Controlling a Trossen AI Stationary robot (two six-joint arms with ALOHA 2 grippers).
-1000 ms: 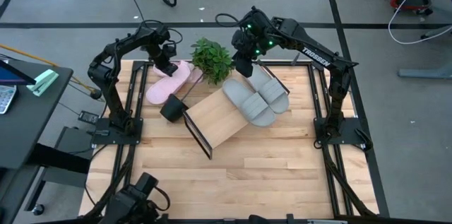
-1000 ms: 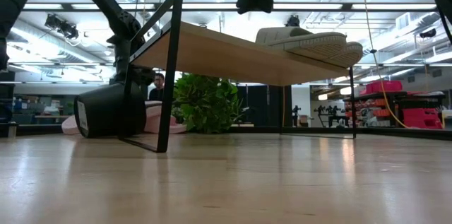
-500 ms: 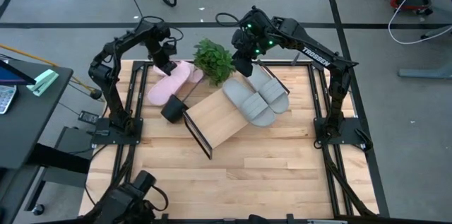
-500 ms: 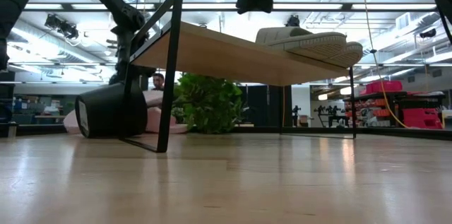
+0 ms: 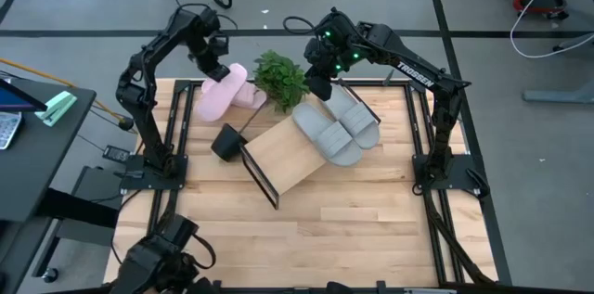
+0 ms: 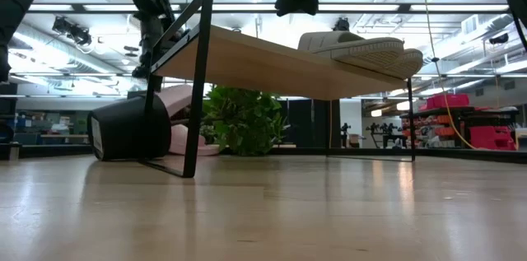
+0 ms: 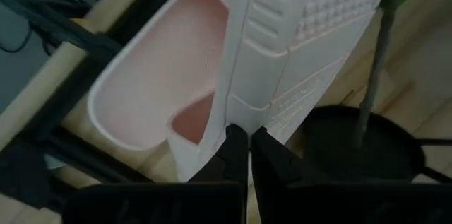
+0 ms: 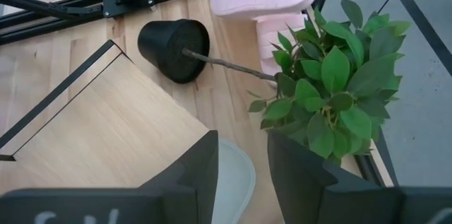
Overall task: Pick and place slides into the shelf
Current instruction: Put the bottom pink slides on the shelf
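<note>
Four foam slip-on slides on record, two light grey and two pale pink.

Light grey pair: side by side on the upper end of the slanted light-wood shelf board on its thin black frame, toward the bench's far right corner; in the low view they sit at the board's raised right end.

Pale pink slide, first: clamped by its edge in my left claw near the far left corner of the wooden bench. The left wrist view shows my fingers pressed together on the thin wall beside the strap of this slide.

Pale pink slide, second: partly hidden under the first, just beside the plant, at the far edge.

My right claw: hanging above the far edge, over the far end of the grey pair, fingers apart and gripping nothing.

Green leafy plant in a black pot: tipped over, the pot lying at the shelf's left end, the foliage between the pink and grey slides.
</note>
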